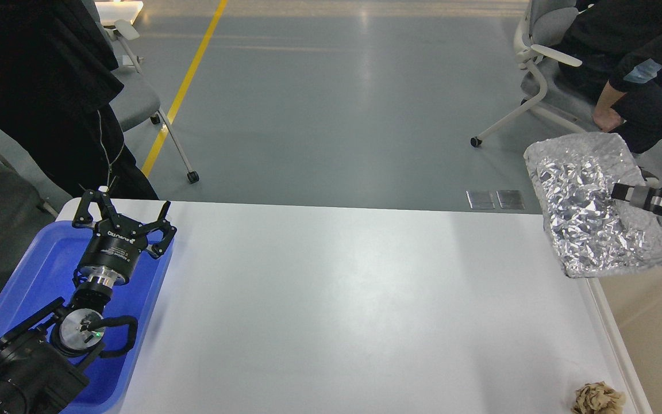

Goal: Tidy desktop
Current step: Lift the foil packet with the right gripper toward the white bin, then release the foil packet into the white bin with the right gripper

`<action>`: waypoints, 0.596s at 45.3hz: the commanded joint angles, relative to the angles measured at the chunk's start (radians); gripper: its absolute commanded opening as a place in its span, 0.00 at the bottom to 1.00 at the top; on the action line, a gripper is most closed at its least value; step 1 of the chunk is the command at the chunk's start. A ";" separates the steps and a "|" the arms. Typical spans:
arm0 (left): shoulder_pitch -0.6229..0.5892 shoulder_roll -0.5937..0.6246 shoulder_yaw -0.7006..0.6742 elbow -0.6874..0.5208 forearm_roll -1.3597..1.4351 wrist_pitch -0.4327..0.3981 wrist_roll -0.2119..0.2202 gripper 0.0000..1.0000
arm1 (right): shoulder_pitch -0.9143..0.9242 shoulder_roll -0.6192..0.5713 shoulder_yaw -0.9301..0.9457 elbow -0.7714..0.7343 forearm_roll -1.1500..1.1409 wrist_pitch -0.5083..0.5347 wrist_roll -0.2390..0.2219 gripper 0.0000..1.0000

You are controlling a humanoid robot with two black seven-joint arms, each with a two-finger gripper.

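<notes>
- Your right gripper (618,192) comes in from the right edge and is grasping the crumpled foil sheet (592,204); the fingers are buried in the foil, so take that hold as judged from how the foil hangs on them.
- The foil hangs past the right edge of the worktop (337,299), above the far corner of the beige bin (653,310) that sits just beside that edge.
- Expect the foil to be very light, thin and easily crushed. It holds whatever shape you squeeze into it and tears if dragged, so pinch a thick crumpled fold rather than a single flat layer.
- Your left gripper (127,221) hovers over the blue tray (26,276) at the worktop's left edge, fingers spread wide and holding nothing.
- A small tan crumpled wad (598,398) lies at the near right corner of the worktop, close to the bin. It looks soft and light; a top-down pinch across its middle should do.
- The rest of the worktop between tray and bin is bare, giving you wide room to sweep either arm.
- Mind the bin's rim when lowering the foil, and the tray's raised lip under the left arm.
</notes>
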 commanded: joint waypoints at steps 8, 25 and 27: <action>0.001 0.000 0.000 0.000 0.000 0.002 0.000 1.00 | -0.048 0.022 -0.041 -0.309 0.452 -0.002 0.115 0.00; 0.001 0.000 0.000 0.000 0.000 0.002 0.000 1.00 | -0.232 0.229 -0.041 -0.646 0.730 -0.031 0.181 0.00; 0.000 0.000 0.000 0.000 0.000 0.002 0.000 1.00 | -0.248 0.260 -0.040 -0.695 0.745 -0.031 0.182 0.00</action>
